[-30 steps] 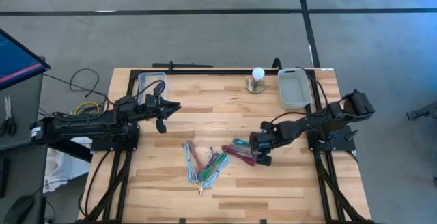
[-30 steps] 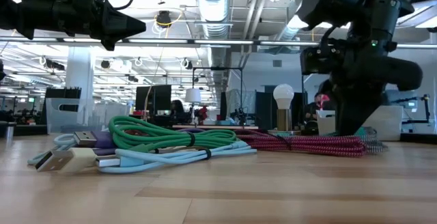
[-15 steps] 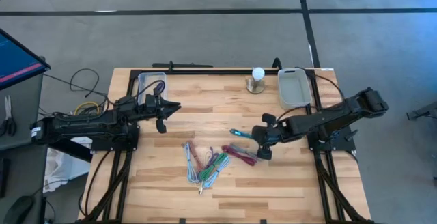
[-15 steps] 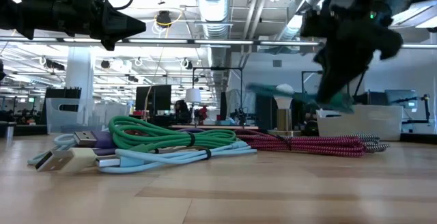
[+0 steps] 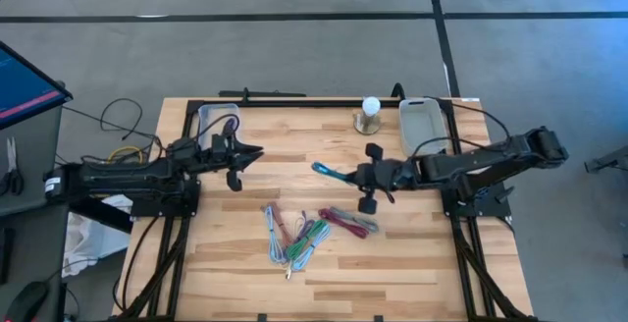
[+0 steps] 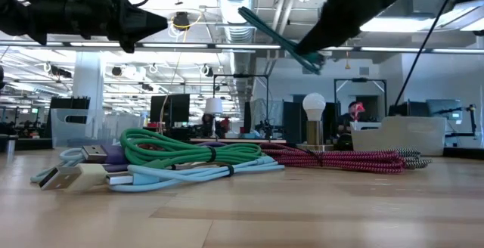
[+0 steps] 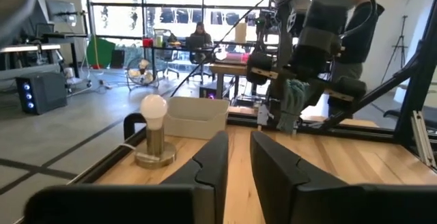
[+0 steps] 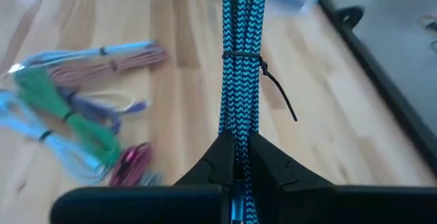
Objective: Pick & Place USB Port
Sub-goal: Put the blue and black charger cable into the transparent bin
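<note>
A teal braided USB cable bundle point(image 8: 239, 67), tied round its middle, is in the air above the table's middle point(image 5: 329, 172), with my right gripper point(image 5: 357, 177) shut on it. In the low view the cable point(image 6: 272, 25) and the right gripper point(image 6: 316, 45) are high above the other cables. A pile of green, light-blue and purple cables point(image 5: 294, 236) and a red cable point(image 5: 349, 222) lie flat on the wood. My left gripper point(image 5: 253, 151) hovers over the table's left part, its fingers point(image 7: 212, 166) a narrow gap apart with nothing between them. My right gripper pinches one end of the teal bundle point(image 8: 236, 145) between its two fingers. The fingers reach in from the table's right and lie along the cable. The bundle sticks out straight ahead of them toward the table's left, lifted clear of the table and the other cables.
A clear bin point(image 5: 218, 122) stands at the far left and a pale bin point(image 5: 422, 126) at the far right. A light bulb on a round stand point(image 5: 370, 114) is between them. A black frame rail point(image 5: 324, 102) runs along the far edge.
My right gripper has risen from beside the red cable and gone toward the far edge and the table's left, tipping up from pointing steeply down. The teal cable has come up with it, lifted clear of the table, and now points toward the left.
</note>
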Controlling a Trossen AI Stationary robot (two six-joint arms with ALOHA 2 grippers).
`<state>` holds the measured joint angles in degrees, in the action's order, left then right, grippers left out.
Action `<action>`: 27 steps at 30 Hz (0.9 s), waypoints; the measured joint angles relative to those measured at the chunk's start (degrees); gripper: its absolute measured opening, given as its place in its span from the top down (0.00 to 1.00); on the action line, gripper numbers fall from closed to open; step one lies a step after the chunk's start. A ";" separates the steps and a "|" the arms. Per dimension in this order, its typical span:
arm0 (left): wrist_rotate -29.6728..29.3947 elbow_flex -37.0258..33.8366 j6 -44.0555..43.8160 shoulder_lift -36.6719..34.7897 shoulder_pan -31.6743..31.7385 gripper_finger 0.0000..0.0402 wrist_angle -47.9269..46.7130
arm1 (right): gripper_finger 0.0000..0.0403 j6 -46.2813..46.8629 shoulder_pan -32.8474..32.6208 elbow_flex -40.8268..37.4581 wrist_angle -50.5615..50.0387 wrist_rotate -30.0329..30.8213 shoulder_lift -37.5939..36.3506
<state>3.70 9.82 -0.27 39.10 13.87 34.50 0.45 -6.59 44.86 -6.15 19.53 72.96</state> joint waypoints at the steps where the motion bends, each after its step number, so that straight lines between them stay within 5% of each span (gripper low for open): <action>1: 0.11 0.01 0.00 1.09 0.00 0.83 1.02 | 0.96 -0.67 0.54 0.00 1.29 -0.02 0.46; 11: 5.77 0.13 -1.76 9.40 -0.09 0.73 9.68 | 0.96 -5.19 3.43 3.41 11.90 -5.09 8.23; 27: 10.51 2.71 -2.69 13.56 -0.99 0.72 10.17 | 0.96 -11.00 7.01 18.23 12.48 -5.00 22.41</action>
<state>14.22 12.53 -2.96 52.66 12.88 44.67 -10.55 0.43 63.09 6.33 14.52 95.38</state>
